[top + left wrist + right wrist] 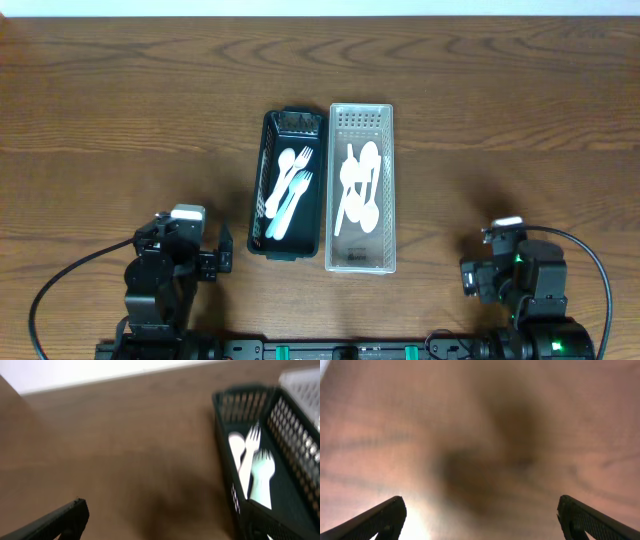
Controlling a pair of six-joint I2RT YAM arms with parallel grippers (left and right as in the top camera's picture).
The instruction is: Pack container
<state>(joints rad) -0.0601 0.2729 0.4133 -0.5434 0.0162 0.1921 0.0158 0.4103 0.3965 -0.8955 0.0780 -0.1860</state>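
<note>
Sitting mid-bench, the black basket [290, 120] holds white forks [295, 185], and just beside it at 3 o'clock the clear basket [360, 262] holds spoons [360, 180]. Judging ahead, draw both arms back, empty. The left gripper [225, 255] at 7 o'clock and the right gripper [480, 510] at 5 o'clock are spread wide, empty, touching nothing
</note>
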